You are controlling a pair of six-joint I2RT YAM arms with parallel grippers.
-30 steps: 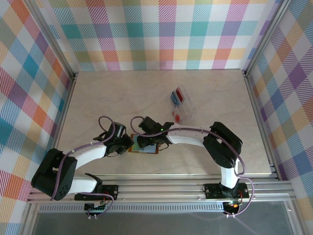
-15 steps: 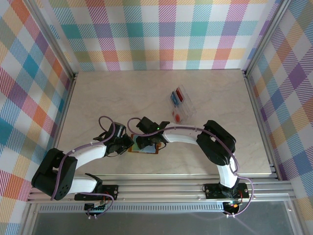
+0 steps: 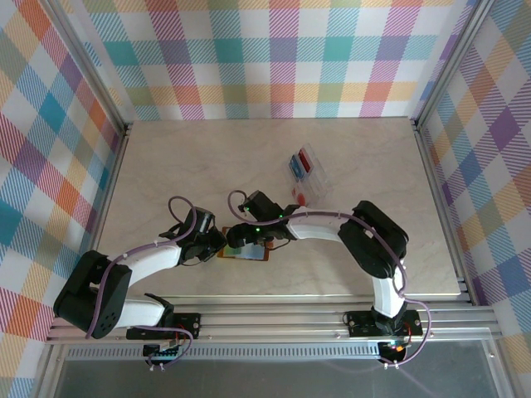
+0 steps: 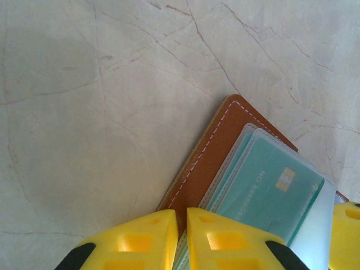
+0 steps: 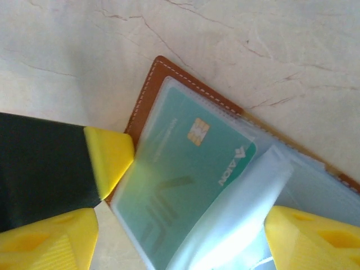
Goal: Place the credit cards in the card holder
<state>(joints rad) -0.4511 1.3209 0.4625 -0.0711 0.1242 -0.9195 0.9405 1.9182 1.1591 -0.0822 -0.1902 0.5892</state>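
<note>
Left wrist view has the left gripper clenched on the near edge of the card holder. The brown leather cover is nipped between its two yellow fingers, which stand almost together. That grip most likely pins the wallet open and flat on the table, so it cannot slide or fold shut while the other arm works. Just ahead of those fingers, a teal-green card sits chip side up inside a clear pocket. In the right wrist view the right gripper is spread wide and grasps nothing, with one finger on each side of the pocket leaves. A loose clear leaf curls up beside one finger, probably parted to expose a free slot. From the top external view both grippers meet over the wallet. The clear tray lies beyond the right gripper, close beside its wrist, with the other credit cards, red and blue, inside. One card looks seated and the rest wait, so the job seems only partly done. The wide-open hand suits a trip to the tray.
</note>
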